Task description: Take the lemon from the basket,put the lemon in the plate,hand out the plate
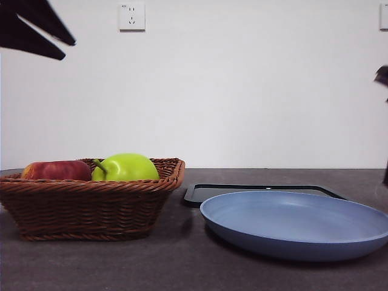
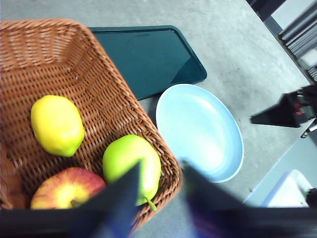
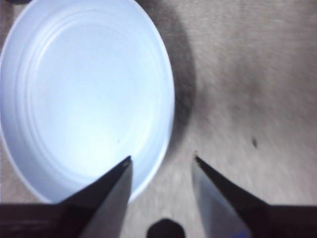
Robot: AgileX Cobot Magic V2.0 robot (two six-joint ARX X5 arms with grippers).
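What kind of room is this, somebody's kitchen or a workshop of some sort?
Probably a lab or test room set up like a kitchen, not a home. A bare white wall with two sockets, a plain grey table, and staged props: a basket of fruit and an empty plate.

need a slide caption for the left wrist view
Open left gripper above brown wicker basket holding yellow lemon, beside light blue plate.

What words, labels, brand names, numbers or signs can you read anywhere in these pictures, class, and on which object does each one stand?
None can be read: no writing shows on the basket, the lemon, the two apples, the plate, the black tray or the wall sockets.
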